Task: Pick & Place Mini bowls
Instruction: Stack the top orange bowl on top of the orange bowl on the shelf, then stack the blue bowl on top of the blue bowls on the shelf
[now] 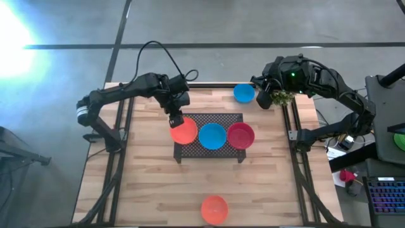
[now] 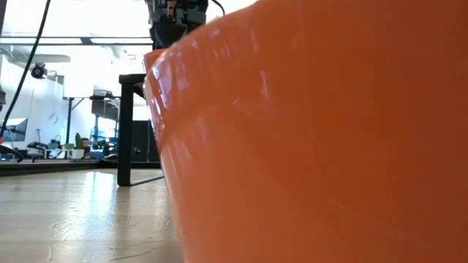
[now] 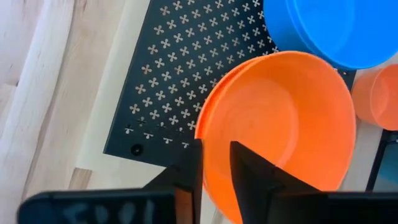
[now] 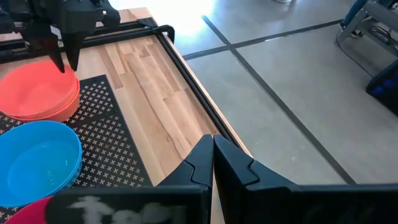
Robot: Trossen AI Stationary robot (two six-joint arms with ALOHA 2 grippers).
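Observation:
A dark mesh rack [image 1: 209, 120] in the middle of the table carries three mini bowls side by side: orange [image 1: 183, 131], blue [image 1: 212, 135] and red [image 1: 240, 135]. My left gripper [image 1: 175, 120] stands open above the orange bowl's [image 3: 286, 118] far-left rim. Another blue bowl [image 1: 243, 93] sits on the table at the far right. A second orange bowl [image 1: 214, 209] sits by the near edge and fills the low view [image 2: 329, 146]. My right gripper [image 4: 212, 155] is shut on nothing, raised over the far right corner. My left gripper comes at the orange bowl steeply from above. Both fingers are above the rim [image 3: 214, 155]. I cannot tell whether either finger touches the wall. The bowl rests upright on the rack.
A small green potted plant [image 1: 280, 98] stands at the far right edge, close under my right arm. Bare wood lies between the rack and the near orange bowl, and to the left of the rack. A black rail [image 4: 186, 74] frames the table's edge.

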